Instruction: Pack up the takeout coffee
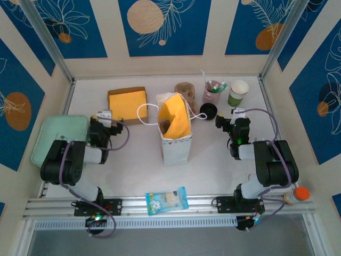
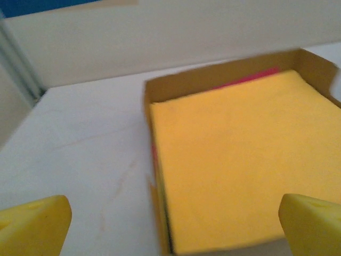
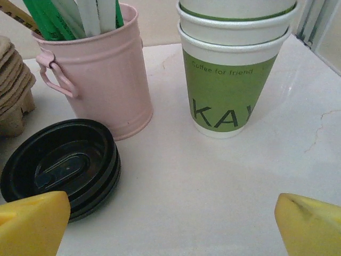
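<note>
The left hand (image 2: 173,226) and right hand (image 3: 170,224) are held spread and empty. At the far right of the counter (image 3: 213,186), at least two nested takeout coffee cups (image 3: 234,80) are stood beside one pink cup (image 3: 101,74).

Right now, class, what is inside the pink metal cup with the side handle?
Inside the pink metal cup, slim green sticks and white sticks stand up, poking above the rim. Their lower ends and the cup's bottom are hidden by its wall.
</note>
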Motion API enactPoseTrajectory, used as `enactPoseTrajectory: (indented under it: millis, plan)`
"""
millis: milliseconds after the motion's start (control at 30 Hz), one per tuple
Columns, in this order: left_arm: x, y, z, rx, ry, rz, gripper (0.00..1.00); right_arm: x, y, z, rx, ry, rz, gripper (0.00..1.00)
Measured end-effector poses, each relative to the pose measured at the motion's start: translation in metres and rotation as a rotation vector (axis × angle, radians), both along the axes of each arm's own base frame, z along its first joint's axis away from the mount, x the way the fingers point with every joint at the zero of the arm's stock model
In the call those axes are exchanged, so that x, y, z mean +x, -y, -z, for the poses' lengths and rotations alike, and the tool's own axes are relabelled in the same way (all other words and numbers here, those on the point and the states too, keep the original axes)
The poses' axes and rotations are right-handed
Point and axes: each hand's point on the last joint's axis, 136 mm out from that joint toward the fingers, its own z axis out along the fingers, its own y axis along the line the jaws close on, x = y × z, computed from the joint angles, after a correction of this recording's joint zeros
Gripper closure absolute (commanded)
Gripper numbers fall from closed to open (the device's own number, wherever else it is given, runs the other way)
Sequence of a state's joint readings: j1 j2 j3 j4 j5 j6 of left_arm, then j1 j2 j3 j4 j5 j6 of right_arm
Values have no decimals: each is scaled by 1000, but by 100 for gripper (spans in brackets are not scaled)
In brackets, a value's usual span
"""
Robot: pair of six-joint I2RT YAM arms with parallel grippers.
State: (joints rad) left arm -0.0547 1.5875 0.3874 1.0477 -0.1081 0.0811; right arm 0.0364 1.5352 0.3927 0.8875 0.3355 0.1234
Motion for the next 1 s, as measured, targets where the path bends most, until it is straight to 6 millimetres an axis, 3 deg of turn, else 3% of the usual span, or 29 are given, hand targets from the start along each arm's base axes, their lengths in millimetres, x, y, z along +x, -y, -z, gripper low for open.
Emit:
enactPoseTrajectory:
  millis: [267,1000]
  plan:
    - [-7,5,20,-39,-89,31,0,-3,-2,9,8,-40,-3,1]
    - [-9,12,25,-48,-109,66,0,-4,-2,10,8,-44,-3,1]
